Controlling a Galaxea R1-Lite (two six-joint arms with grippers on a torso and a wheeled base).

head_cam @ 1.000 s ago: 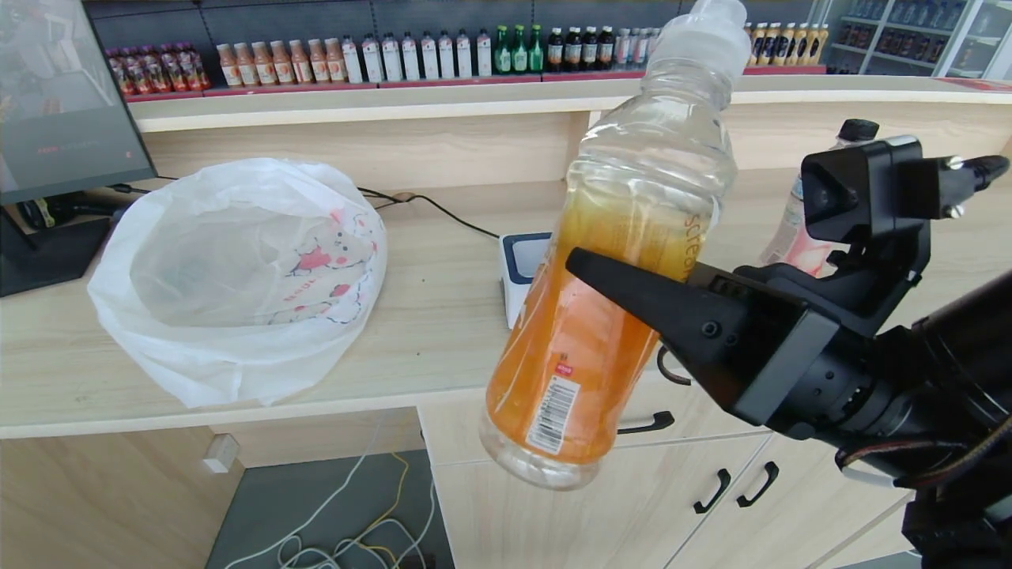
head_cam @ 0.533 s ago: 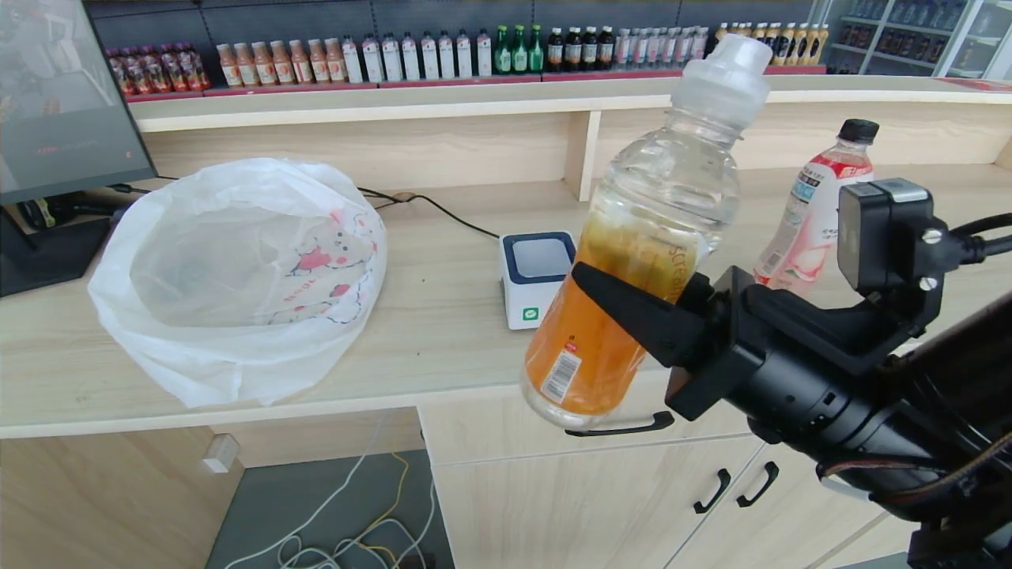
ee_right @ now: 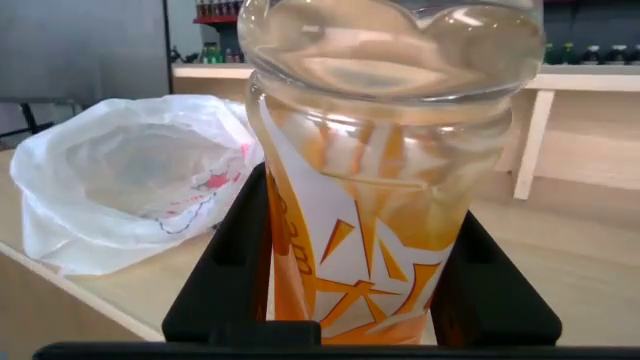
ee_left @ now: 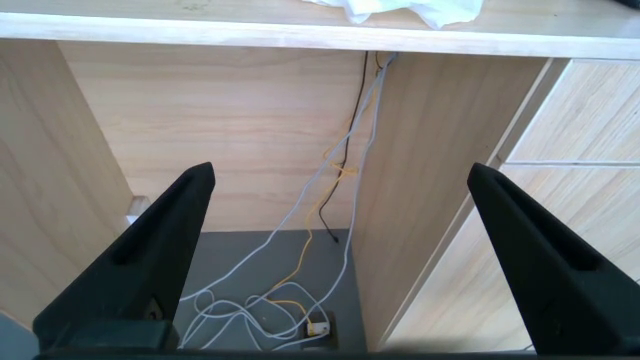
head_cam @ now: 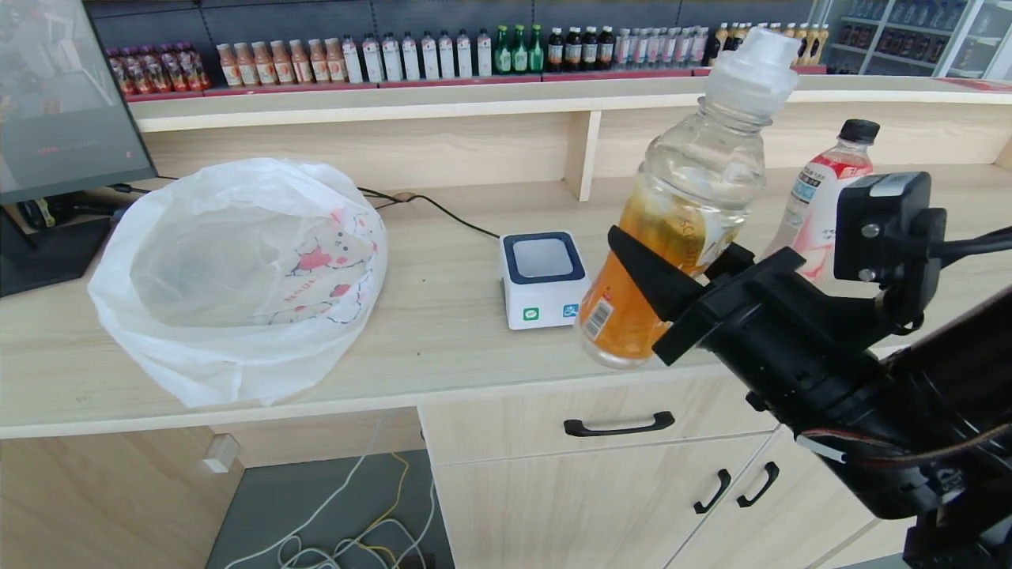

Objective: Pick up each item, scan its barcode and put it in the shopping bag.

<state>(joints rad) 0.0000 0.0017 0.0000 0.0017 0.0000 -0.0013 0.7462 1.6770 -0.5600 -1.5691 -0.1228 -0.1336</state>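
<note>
**Desk:** What is hidden or cut off?

**Photographer:** From the head, the far finger of the right tool (head_cam: 660, 261) is hidden behind the orange drink bottle (head_cam: 680, 213). The bottle's base hangs well clear of the worktop (head_cam: 443, 348). The right wrist view cuts the bottle (ee_right: 385, 200) off at cap and base. A second bottle (head_cam: 818, 190), pink-labelled with a black cap, stands upright farther back on the worktop. Its lower part is covered by the right arm's camera mount (head_cam: 881, 225). A monitor (head_cam: 63, 95) is cropped at the left edge.

**Desk:** And the grip?

**Photographer:** The right tool's black fingers (ee_right: 240, 260) press on either side of the bottle's labelled middle, closed firmly around it. The bottle leans, cap up and away to the right. Its barcode (head_cam: 598, 318) is on the side nearer the white scanner (head_cam: 543, 278), which sits on the worktop. The left tool (ee_left: 345, 250) is spread wide with nothing between its fingers.

**Desk:** Arm positions?

**Photographer:** The right arm extends from the lower right in front of the drawers (head_cam: 506, 431), its tool pointing up and to the left. The left tool sits higher than the worktop, facing loose cables (ee_left: 290, 290) on the floor. The white shopping bag (head_cam: 237, 276) stands open on the worktop, well to the scanner's left.
</note>
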